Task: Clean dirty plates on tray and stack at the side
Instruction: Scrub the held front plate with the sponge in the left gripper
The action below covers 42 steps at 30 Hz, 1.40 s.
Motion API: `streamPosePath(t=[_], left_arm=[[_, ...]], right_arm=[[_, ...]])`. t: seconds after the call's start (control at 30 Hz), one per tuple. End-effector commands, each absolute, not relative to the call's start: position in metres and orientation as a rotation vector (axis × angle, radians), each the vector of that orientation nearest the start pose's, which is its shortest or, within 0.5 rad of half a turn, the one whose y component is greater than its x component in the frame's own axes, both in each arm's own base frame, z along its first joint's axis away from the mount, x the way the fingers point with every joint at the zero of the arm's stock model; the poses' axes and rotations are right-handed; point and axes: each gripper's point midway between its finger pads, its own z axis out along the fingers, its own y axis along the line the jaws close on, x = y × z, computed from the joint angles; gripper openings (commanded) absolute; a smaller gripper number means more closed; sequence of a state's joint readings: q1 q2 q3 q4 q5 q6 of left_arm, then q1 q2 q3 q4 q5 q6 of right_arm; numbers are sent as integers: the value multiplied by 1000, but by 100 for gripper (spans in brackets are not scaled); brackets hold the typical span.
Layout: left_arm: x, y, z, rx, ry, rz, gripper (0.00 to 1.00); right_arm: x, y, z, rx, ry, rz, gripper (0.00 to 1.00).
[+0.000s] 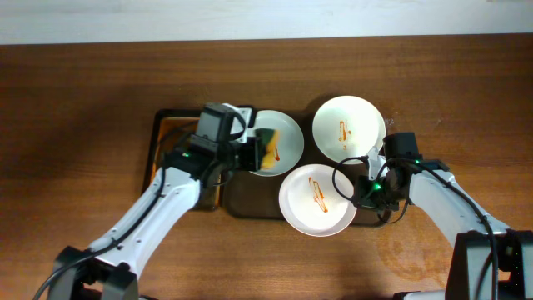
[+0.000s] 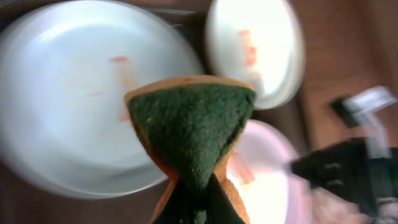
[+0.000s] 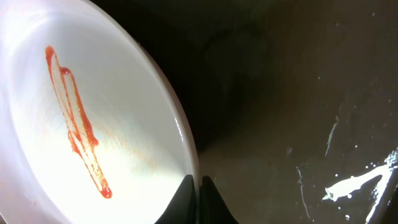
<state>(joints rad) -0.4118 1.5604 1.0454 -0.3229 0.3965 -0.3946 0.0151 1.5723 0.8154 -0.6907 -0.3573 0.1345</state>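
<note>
The left end effector (image 2: 194, 202) is pinching a green-faced sponge (image 2: 189, 130), and the left plate (image 2: 74, 106) lies directly beneath it. This plate sits at the left end of the tray (image 1: 250, 198), so the left arm is clearly the nearer one. In the overhead view the plate's faint sauce streak (image 2: 121, 74) runs roughly along the arm's reach, just beyond and to the right of the sponge's edge. The wipe therefore looks to need a short push down and to the right. The sponge is held above the plate and is not touching it.

The right end effector (image 3: 199, 202) is pressed together on the right rim of the near plate (image 3: 93, 124). That plate's sauce streak (image 3: 78, 124) lies well to the left of the fingers. The far plate (image 1: 348, 127) is streaked too and nothing is gripping it. No plate is stacked on the bare surface (image 1: 83, 100) yet.
</note>
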Motion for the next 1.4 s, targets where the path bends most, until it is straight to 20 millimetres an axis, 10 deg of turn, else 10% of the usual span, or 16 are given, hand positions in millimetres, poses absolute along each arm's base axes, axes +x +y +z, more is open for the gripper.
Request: streamPosePath(t=[0.0,0.2,0.5,1.37], left_arm=[[336,-279,138,148,2534,-1175,0],[305,-336,109,303,2581,-1480,0],[270,-366,64,259,2762,-1499,0],[236,-379,16,118,2953,-1186,0]], right_arm=[[272,66,22,134,2987,551,4],[272,66,22,134,2987,551,4],[272,66,22,134,2987,551,4],[271,66,22,134,2990,551,4]])
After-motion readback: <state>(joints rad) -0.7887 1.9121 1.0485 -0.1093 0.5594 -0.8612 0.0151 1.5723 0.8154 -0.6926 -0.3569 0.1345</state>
